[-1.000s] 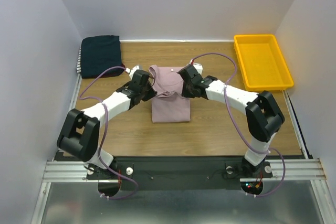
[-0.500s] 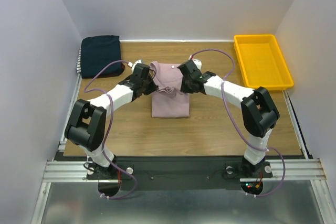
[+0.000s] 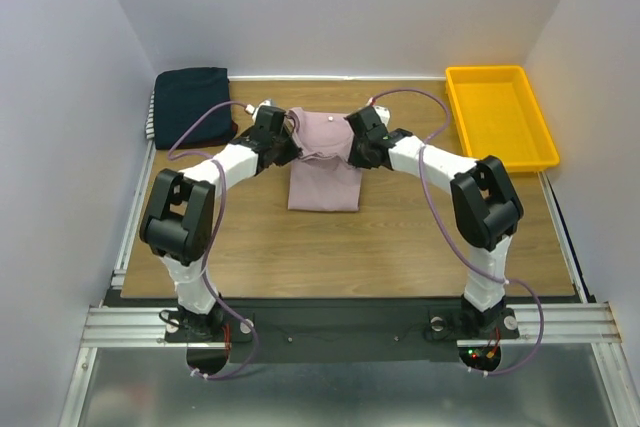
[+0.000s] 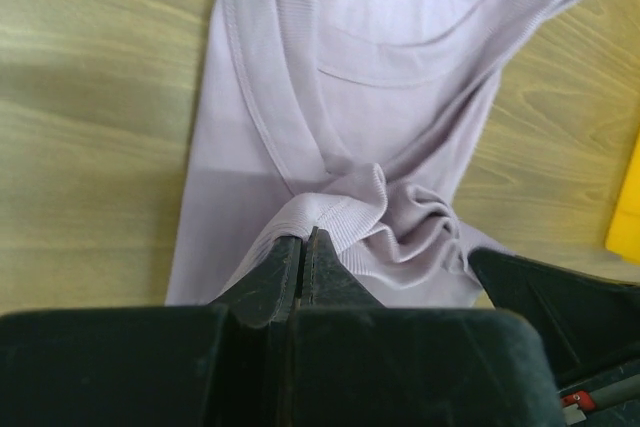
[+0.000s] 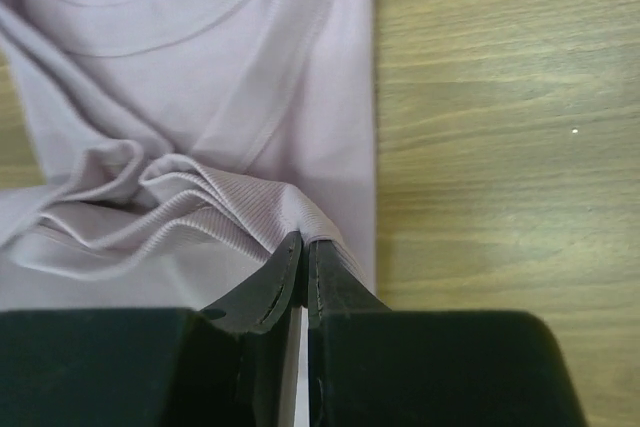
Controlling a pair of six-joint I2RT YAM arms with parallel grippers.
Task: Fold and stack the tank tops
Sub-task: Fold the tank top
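Observation:
A pale dusty-pink tank top (image 3: 325, 172) lies on the wooden table, its lower part flat and its ribbed hem lifted and carried toward the neckline. My left gripper (image 3: 290, 152) is shut on the hem's left corner (image 4: 330, 217). My right gripper (image 3: 352, 154) is shut on the hem's right corner (image 5: 290, 212). Between the two grips the cloth bunches in folds (image 5: 130, 197). The neckline and straps (image 4: 420, 37) lie flat beyond the grippers. A folded stack with a dark navy tank top (image 3: 190, 105) uppermost rests at the far left, a striped edge (image 3: 152, 117) showing along its left side.
A yellow plastic tray (image 3: 500, 117) stands at the far right against the back wall. White walls enclose the table on the left, back and right. Purple cables loop over both arms. Bare wood lies in front of the pink top.
Both grippers have moved away from the arm bases toward the back, dragging the whole pink top with them. The visible flat part is about as long as before.

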